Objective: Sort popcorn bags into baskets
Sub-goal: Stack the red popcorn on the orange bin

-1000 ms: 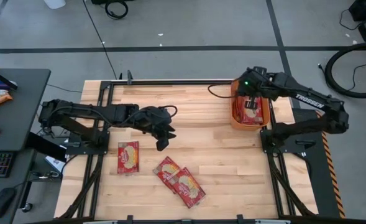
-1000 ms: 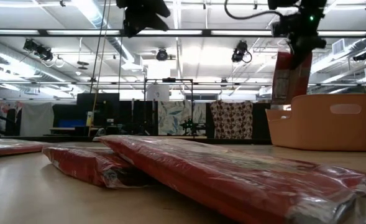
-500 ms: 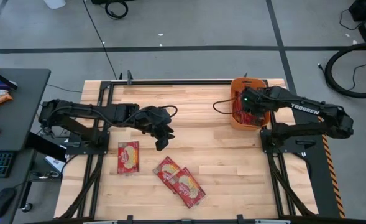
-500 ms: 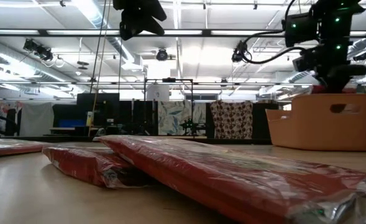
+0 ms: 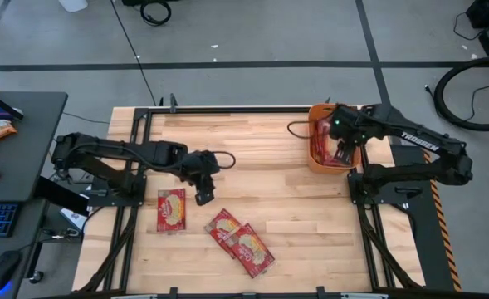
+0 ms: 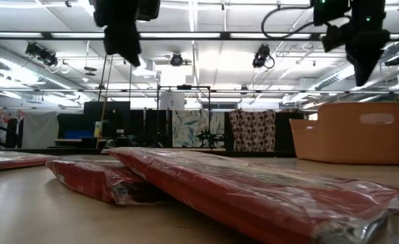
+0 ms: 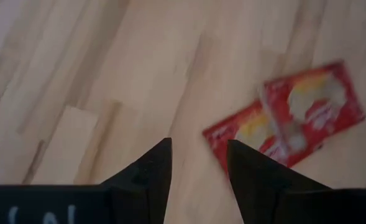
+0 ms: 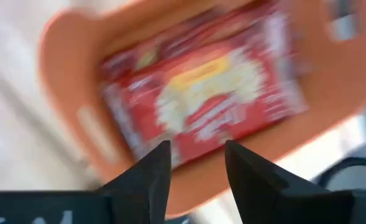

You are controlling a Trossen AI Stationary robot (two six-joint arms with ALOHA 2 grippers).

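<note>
R tool (image 5: 344, 150) open over basket (image 5: 314, 156), bag dropped imo; L tool (image 5: 202, 192) open, needs to grab packet (image 5: 171, 208) on worktop (image 5: 294, 208) nxt.

The only readable lettering is the white word "TROSSEN" on the forearm of the right arm (image 5: 416, 139), at the upper right of the high view. Print on the popcorn bags (image 5: 171, 208) is too small to read.

glossy foil popcorn bags (image 6: 240, 193), wooden table (image 5: 269, 166)
</note>
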